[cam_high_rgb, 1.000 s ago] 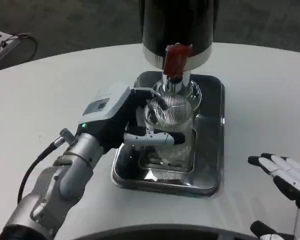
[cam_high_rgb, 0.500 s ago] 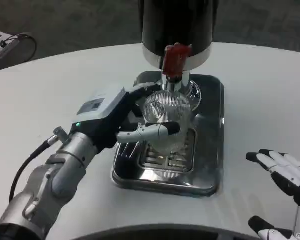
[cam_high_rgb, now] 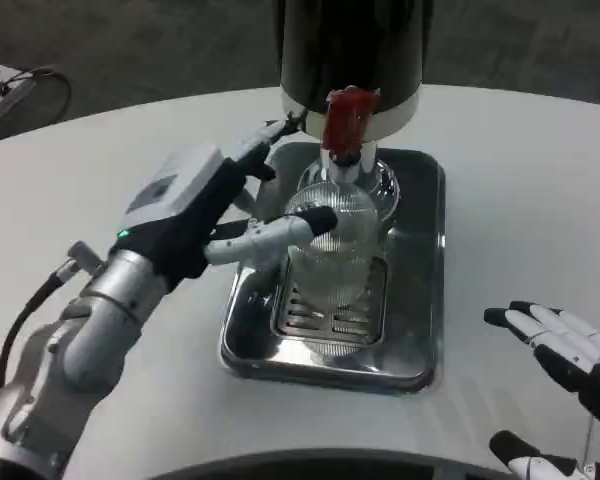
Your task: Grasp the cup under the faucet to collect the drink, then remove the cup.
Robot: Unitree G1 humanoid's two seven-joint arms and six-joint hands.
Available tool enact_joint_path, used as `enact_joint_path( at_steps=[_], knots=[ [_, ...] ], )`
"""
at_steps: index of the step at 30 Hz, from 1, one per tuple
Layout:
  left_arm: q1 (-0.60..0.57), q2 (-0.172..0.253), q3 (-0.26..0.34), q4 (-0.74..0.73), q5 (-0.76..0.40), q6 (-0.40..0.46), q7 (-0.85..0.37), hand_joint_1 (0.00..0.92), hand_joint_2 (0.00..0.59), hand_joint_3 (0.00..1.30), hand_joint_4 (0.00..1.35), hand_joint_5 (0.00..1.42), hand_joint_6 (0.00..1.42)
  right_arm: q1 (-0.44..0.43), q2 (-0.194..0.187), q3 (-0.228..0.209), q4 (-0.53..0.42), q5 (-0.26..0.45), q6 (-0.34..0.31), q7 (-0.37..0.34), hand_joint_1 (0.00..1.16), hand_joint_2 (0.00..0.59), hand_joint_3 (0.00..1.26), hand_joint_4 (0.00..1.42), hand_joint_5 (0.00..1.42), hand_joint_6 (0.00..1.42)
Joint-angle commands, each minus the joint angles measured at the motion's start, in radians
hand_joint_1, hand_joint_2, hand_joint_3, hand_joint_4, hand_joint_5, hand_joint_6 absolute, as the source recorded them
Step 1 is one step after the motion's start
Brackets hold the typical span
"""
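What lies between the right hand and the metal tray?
In the head view, only bare white table lies between the right hand and the metal tray.

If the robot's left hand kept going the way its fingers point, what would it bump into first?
Probably the dispenser above the metal tray. The left hand points over the cup toward it, one finger already at the cup's rim, though depth is hard to judge.

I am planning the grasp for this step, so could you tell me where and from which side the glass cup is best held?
Grip the ribbed glass cup around its mid wall, coming from the left hand's side. It stands upright on the drip tray, and the red faucet lever and dispenser block any approach from above.
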Motion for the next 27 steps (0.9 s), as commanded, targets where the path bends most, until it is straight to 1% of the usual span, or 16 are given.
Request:
enact_joint_path(
  at_steps=[1, 3, 6, 9, 11, 13, 14, 17, 19, 23, 27],
  knots=[
    [0.084, 0.048, 0.058, -0.093, -0.043, -0.011, -0.021, 0.017, 0.005, 0.13, 0.12, 0.31, 0.51, -0.006, -0.002, 0.013, 0.004, -0.001, 0.006, -0.003, 0.37, 0.414, 0.06, 0.00, 0.00, 0.07],
    [0.134, 0.069, 0.099, -0.166, -0.074, -0.007, -0.035, 0.016, 0.008, 0.18, 0.18, 0.33, 0.52, -0.013, -0.002, 0.020, 0.005, -0.002, 0.009, -0.002, 0.37, 0.414, 0.06, 0.00, 0.00, 0.07],
    [0.190, 0.084, 0.153, -0.251, -0.138, -0.014, -0.066, 0.021, 0.026, 0.25, 0.25, 0.36, 0.46, -0.020, -0.006, 0.026, 0.003, -0.006, 0.013, 0.000, 0.37, 0.414, 0.06, 0.00, 0.00, 0.07],
    [0.213, 0.077, 0.191, -0.294, -0.214, -0.018, -0.103, 0.005, 0.051, 0.27, 0.28, 0.37, 0.43, -0.018, -0.006, 0.026, 0.001, -0.007, 0.013, -0.002, 0.37, 0.414, 0.06, 0.00, 0.00, 0.07],
    [0.211, 0.069, 0.216, -0.332, -0.317, -0.005, -0.165, 0.000, 0.059, 0.28, 0.26, 0.35, 0.41, -0.014, -0.006, 0.026, -0.001, -0.008, 0.011, -0.002, 0.37, 0.414, 0.06, 0.00, 0.00, 0.07],
    [0.202, 0.066, 0.228, -0.357, -0.389, 0.014, -0.220, 0.000, 0.070, 0.29, 0.26, 0.33, 0.38, -0.011, -0.005, 0.025, -0.007, -0.010, 0.010, -0.003, 0.37, 0.414, 0.06, 0.00, 0.00, 0.07],
    [0.186, 0.067, 0.229, -0.367, -0.440, 0.044, -0.266, 0.000, 0.076, 0.29, 0.25, 0.31, 0.37, -0.010, -0.004, 0.024, -0.009, -0.008, 0.011, -0.002, 0.37, 0.415, 0.06, 0.00, 0.00, 0.07],
    [0.146, 0.075, 0.228, -0.384, -0.540, 0.117, -0.369, 0.000, 0.076, 0.27, 0.22, 0.30, 0.35, -0.004, -0.002, 0.024, -0.018, -0.009, 0.009, -0.002, 0.37, 0.417, 0.06, 0.00, 0.00, 0.07],
    [0.127, 0.078, 0.230, -0.389, -0.574, 0.156, -0.415, 0.000, 0.081, 0.26, 0.21, 0.29, 0.33, 0.002, -0.002, 0.021, -0.021, -0.010, 0.008, -0.003, 0.37, 0.418, 0.07, 0.00, 0.00, 0.07],
    [0.053, 0.082, 0.215, -0.402, -0.631, 0.258, -0.511, 0.000, 0.083, 0.25, 0.20, 0.29, 0.33, 0.013, -0.002, 0.012, -0.031, -0.007, 0.006, -0.004, 0.37, 0.419, 0.07, 0.00, 0.00, 0.06],
    [-0.014, 0.072, 0.200, -0.400, -0.645, 0.327, -0.566, 0.000, 0.085, 0.25, 0.19, 0.29, 0.33, 0.024, 0.001, 0.007, -0.037, -0.008, 0.006, -0.007, 0.37, 0.420, 0.07, 0.00, 0.00, 0.06]
  ],
)
